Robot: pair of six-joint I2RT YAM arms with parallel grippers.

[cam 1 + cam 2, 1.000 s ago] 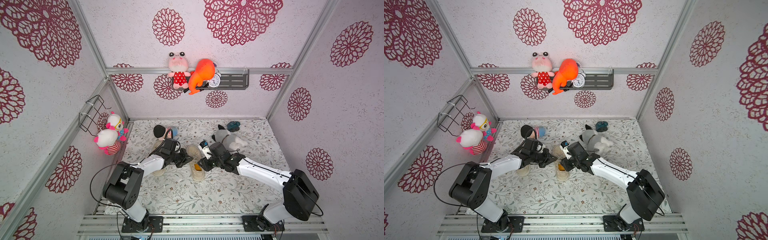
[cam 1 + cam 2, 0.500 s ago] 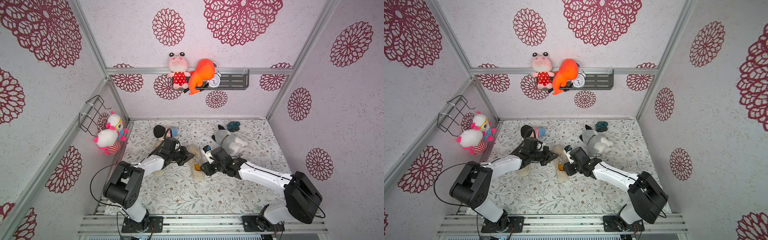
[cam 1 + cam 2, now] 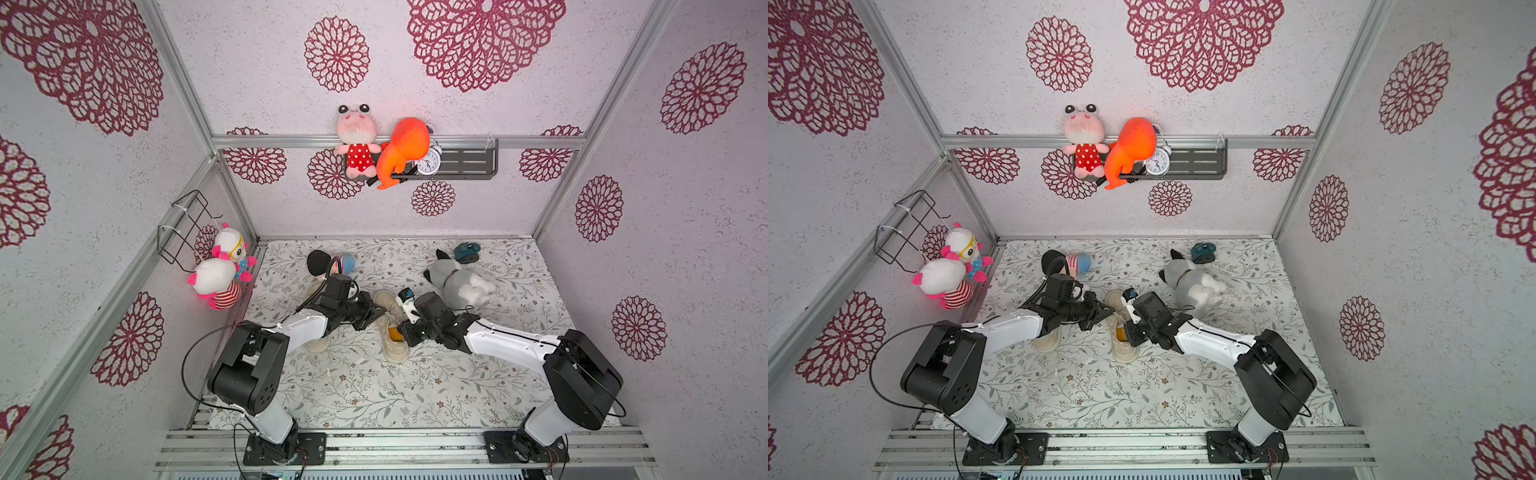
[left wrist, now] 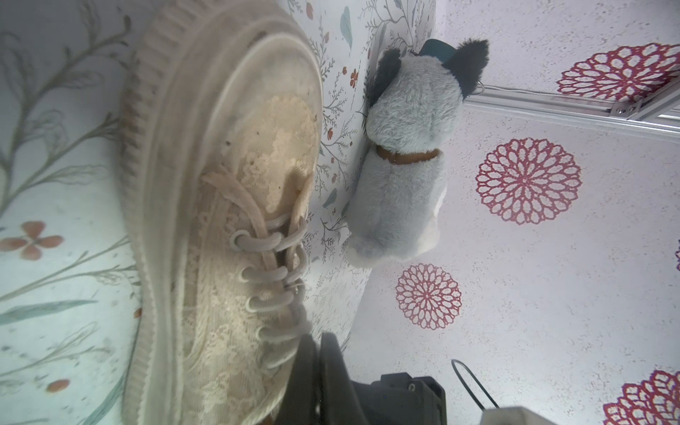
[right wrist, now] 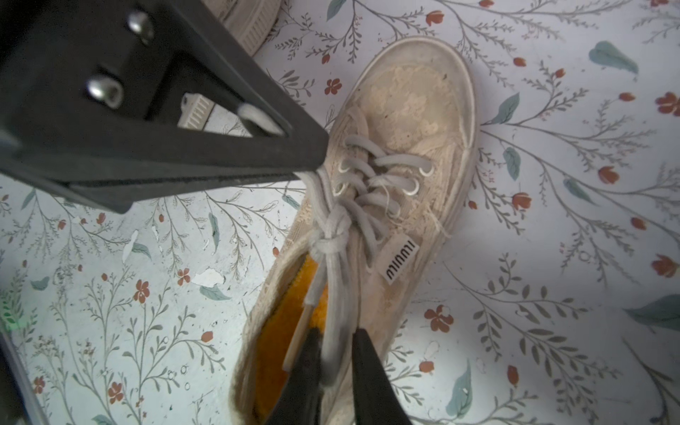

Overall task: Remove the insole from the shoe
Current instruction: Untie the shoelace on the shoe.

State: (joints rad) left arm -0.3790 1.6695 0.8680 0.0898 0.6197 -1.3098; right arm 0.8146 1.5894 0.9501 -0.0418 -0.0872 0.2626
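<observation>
In both top views a beige lace shoe lies mid-table, toe away from me. Its orange insole shows inside the opening. My left gripper is shut, its tip pinching a grey lace loop above the shoe. My right gripper is at the shoe's opening. One finger is inside over the insole. The other is outside, and the jaws are closing on a grey lace end and the shoe's side edge.
A second beige shoe lies under my left forearm. A grey plush dog and a teal object sit behind my right arm, and a small doll behind my left. Plush toys hang on the left wall.
My right gripper has moved down at the shoe's opening, and its jaws are closing. The left arm has stayed at the shoe's laces.
</observation>
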